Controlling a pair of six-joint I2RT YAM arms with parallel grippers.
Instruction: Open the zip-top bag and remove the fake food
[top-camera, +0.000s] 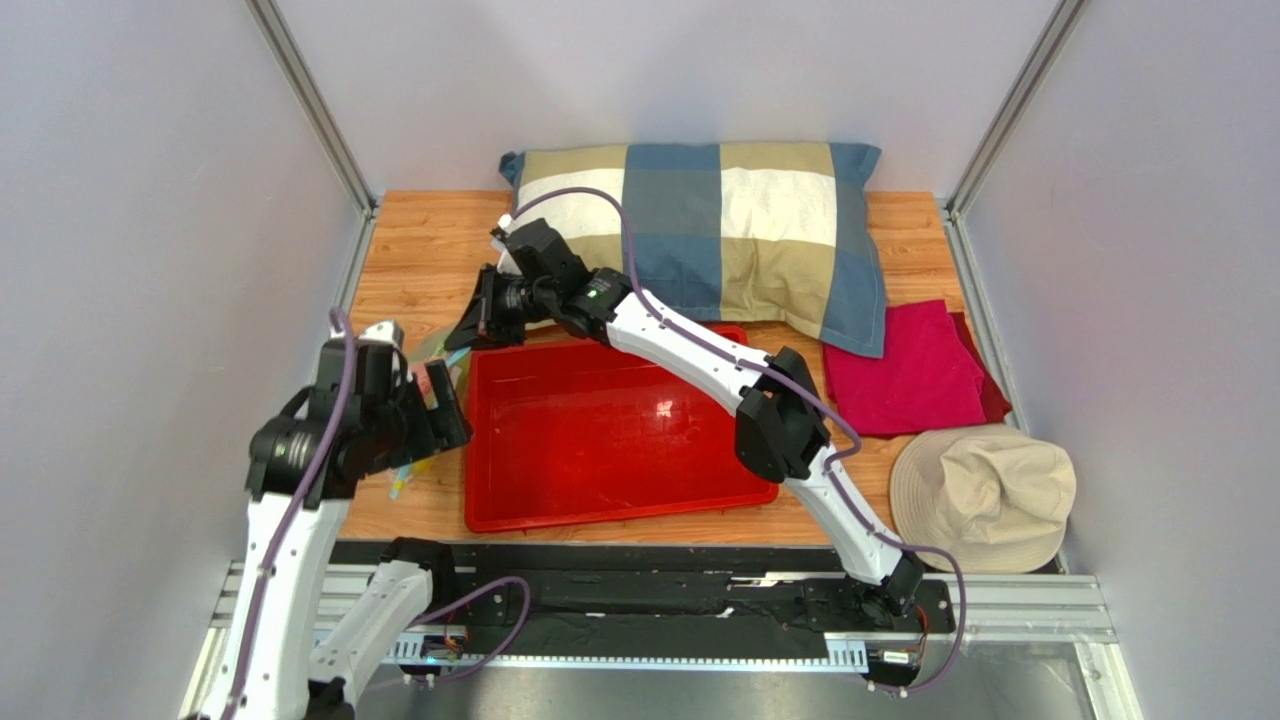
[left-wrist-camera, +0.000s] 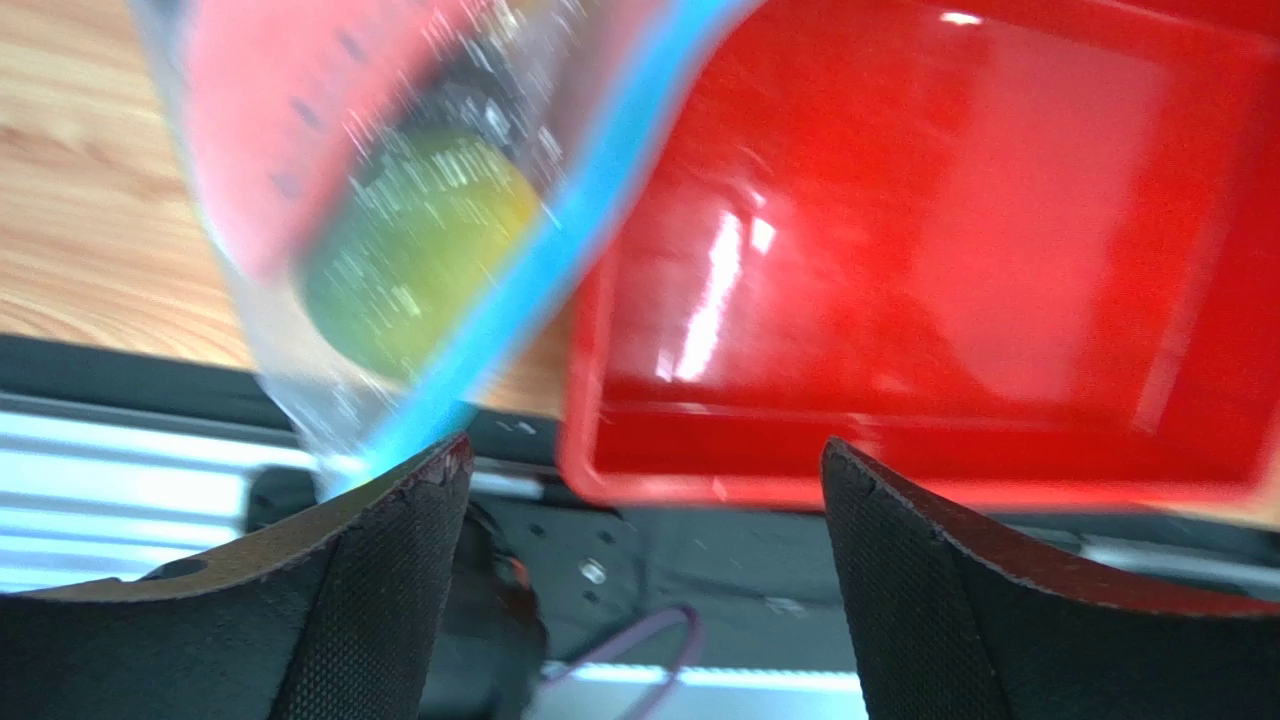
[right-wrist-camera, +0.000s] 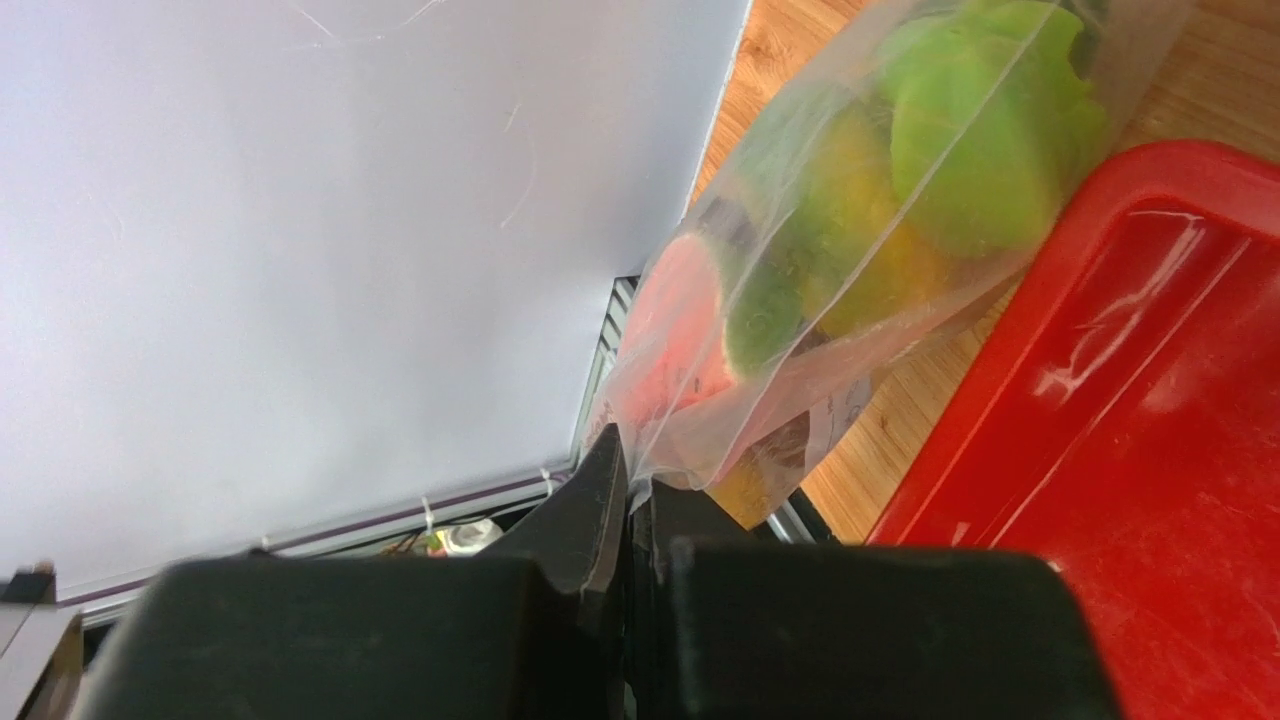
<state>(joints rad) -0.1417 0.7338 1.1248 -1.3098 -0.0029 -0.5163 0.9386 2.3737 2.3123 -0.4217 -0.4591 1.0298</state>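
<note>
Clearly the right gripper has its fingers pressed together on one corner of the zip-top bag, pinching the clear plastic so the pouch hangs off the wooden table, just beside the left rim of the red tray. Inside the bag the fake food is bunched together: a green star-shaped fruit, a yellow piece and a pink-red watermelon slice nearest the pinched corner. The left gripper sits close to the bag with its fingers spread wide and nothing between them. In the left wrist view the bag's blue zip strip runs diagonally down toward the left finger, with a round green fruit blurred behind the plastic. Whether the bag's lower corner touches that finger cannot be told, nor whether the zip is closed. At the back of the table lies a checked pillow, and to the right a red cloth and a beige hat.
</note>
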